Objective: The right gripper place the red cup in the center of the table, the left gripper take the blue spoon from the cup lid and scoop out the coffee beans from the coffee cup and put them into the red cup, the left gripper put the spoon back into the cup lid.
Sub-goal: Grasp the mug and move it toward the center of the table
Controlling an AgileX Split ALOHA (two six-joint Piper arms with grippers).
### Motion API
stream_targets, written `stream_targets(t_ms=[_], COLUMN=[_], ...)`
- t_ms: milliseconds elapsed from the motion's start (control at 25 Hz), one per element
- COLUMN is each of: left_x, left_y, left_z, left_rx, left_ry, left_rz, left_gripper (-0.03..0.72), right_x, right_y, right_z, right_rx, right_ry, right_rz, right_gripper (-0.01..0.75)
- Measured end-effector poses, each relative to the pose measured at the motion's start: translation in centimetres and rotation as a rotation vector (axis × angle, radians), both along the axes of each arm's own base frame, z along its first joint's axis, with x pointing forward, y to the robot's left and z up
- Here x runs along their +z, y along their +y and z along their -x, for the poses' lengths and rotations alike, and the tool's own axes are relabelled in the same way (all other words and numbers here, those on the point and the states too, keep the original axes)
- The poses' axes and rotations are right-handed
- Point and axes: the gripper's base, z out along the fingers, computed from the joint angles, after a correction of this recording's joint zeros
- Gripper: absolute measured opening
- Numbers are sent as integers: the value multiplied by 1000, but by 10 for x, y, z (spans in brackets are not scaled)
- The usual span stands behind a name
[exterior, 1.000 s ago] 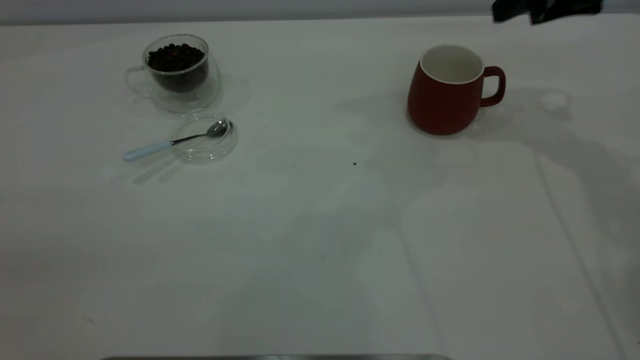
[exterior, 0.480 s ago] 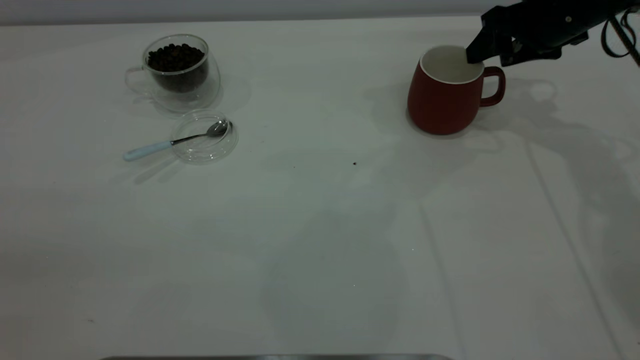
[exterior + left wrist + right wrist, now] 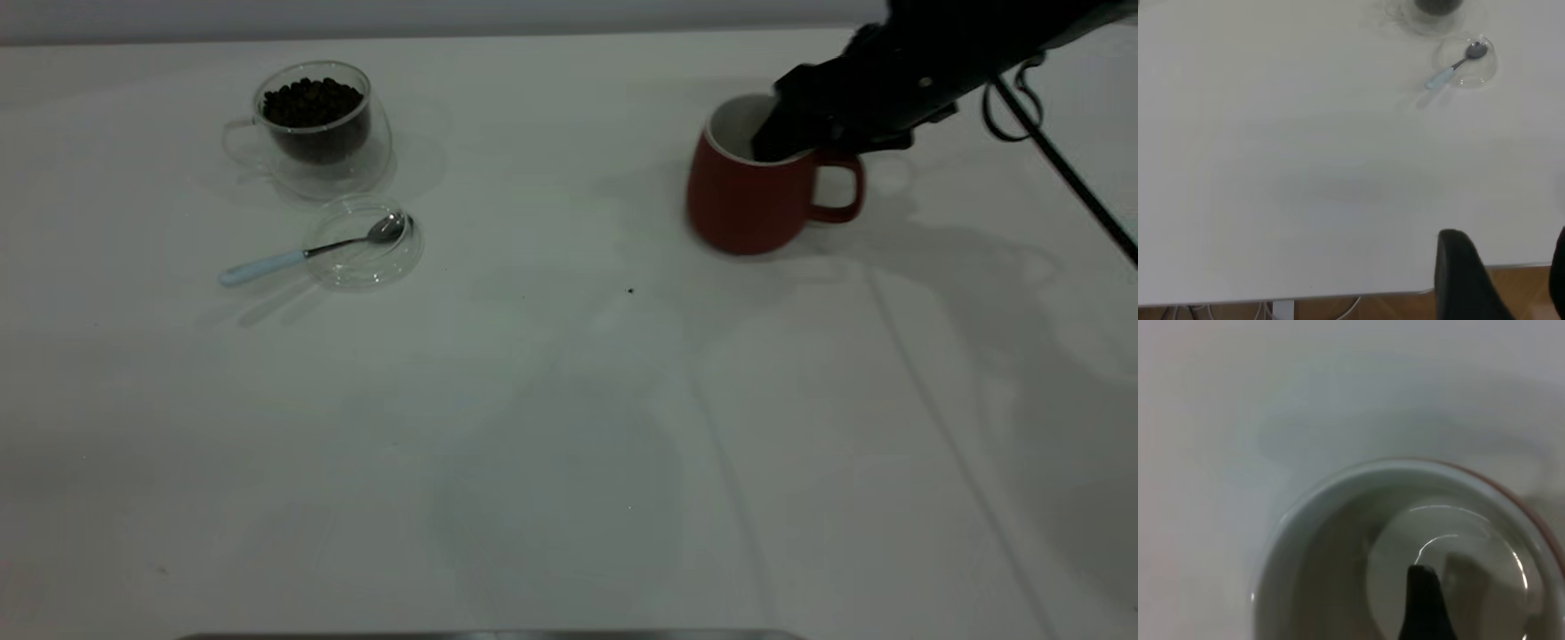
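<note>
A: Which step is in hand?

B: The first one, it is judged. The rounded dark-red ceramic mug with the white inside (image 3: 751, 200) is seen at the upper right of the exterior frame, on the broad white tabletop (image 3: 533, 427) and well short of its middle. The black right gripper (image 3: 787, 133) is reached down over the mug's rim on the handle side, with one finger (image 3: 1423, 607) dipped inside the bowl. The rim appears to be between the open fingers, though the outer finger is not seen, so a firm hold cannot be confirmed.

A: What is called for next?

B: The rim is to be pinched and the mug brought toward the centre of the frame and set down upright there, and the rim then let go.

A: And the other things?

B: At the upper left, the clear double-walled glass cup (image 3: 311, 133) is seen filled with dark roasted beans (image 3: 311, 98). Just below it lies the shallow clear round lid (image 3: 364, 244), with the metal-bowled, pale-blue-handled teaspoon (image 3: 307, 253) resting in it, handle out over the rim.

A: What is shown by one view alone?

B: The bottom of the mug's empty white inside is shown only by the right wrist view. The parked black left gripper (image 3: 1508, 273) is shown only by the left wrist view, at the lower right, with its fingers spread apart and holding nothing, well away from the spoon.
</note>
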Motion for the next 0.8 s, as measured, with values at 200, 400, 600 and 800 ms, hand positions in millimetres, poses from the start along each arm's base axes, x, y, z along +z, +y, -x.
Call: stream_targets(t_ms=[200, 400, 600, 800], left_x=[0, 0, 0, 0], left_y=[0, 0, 0, 0], left_z=[0, 0, 0, 0], left_rx=[0, 1, 1, 1], left_ry=[0, 0, 0, 0], left_rz=[0, 1, 2, 1], left_gripper=[379, 379, 379, 379], right_x=[0, 0, 0, 0], right_y=[31, 61, 88, 107], right_z=[9, 19, 28, 35], right_rx=[68, 108, 71, 22], right_ry=[0, 1, -7, -8], right_rz=[1, -9, -14, -20], right_gripper=[552, 550, 550, 550])
